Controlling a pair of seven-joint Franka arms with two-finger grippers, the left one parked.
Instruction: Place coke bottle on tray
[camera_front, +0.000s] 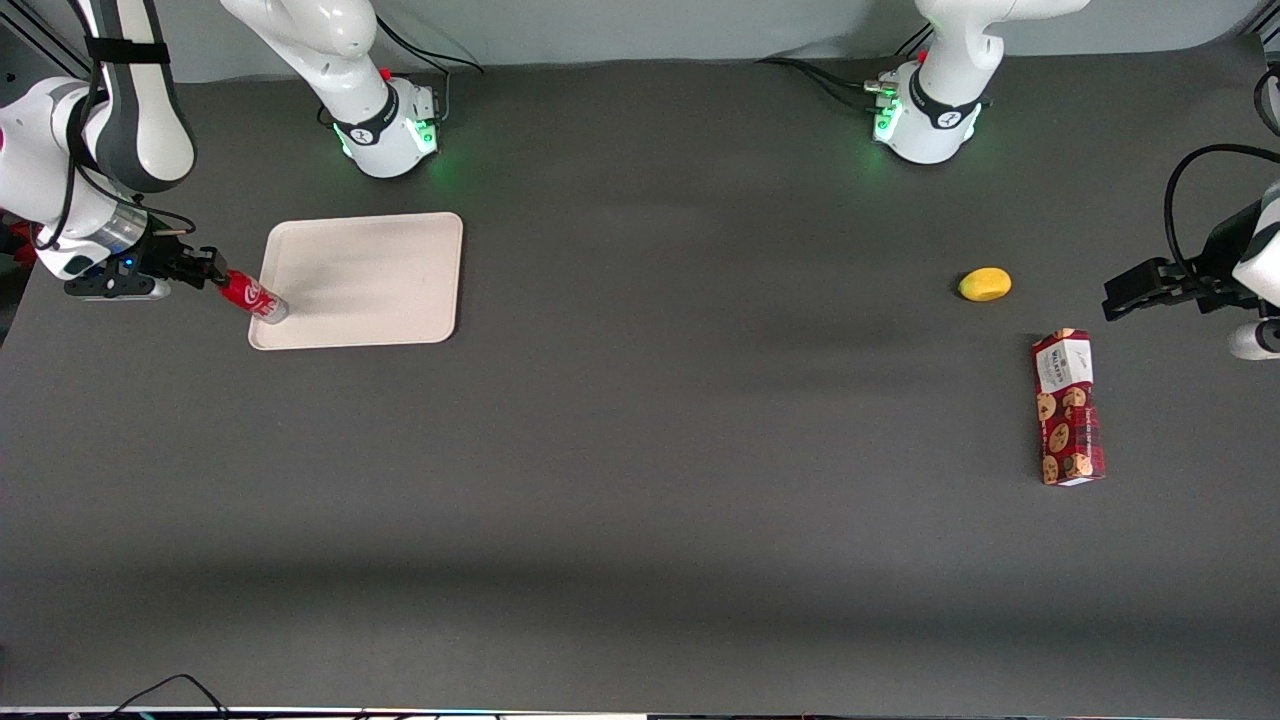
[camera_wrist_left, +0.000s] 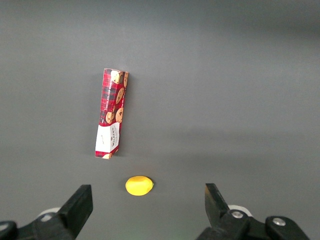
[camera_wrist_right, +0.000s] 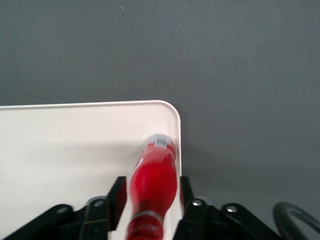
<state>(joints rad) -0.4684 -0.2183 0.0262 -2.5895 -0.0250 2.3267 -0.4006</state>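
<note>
Tilting down toward its silvery base, the coke bottle (camera_front: 252, 295) is being let go at its capped end by the right arm's gripper (camera_front: 208, 270), whose two fingers are opening around the bottle's upper body, as is shown plainly in the right wrist view (camera_wrist_right: 152, 187). The base is seen over the corner of the tray (camera_front: 390, 285) nearest the working arm, just inside the low rim (camera_wrist_right: 176, 125); whether it touches the tray floor cannot be told. The carrying step appears nearly done and the placing step is judged to be in hand. The fingers are already being opened. Well apart, toward the parked arm's end of the table, a yellow lemon-like object (camera_front: 985, 284) and a red cookie box (camera_front: 1068, 407) are left lying.
</note>
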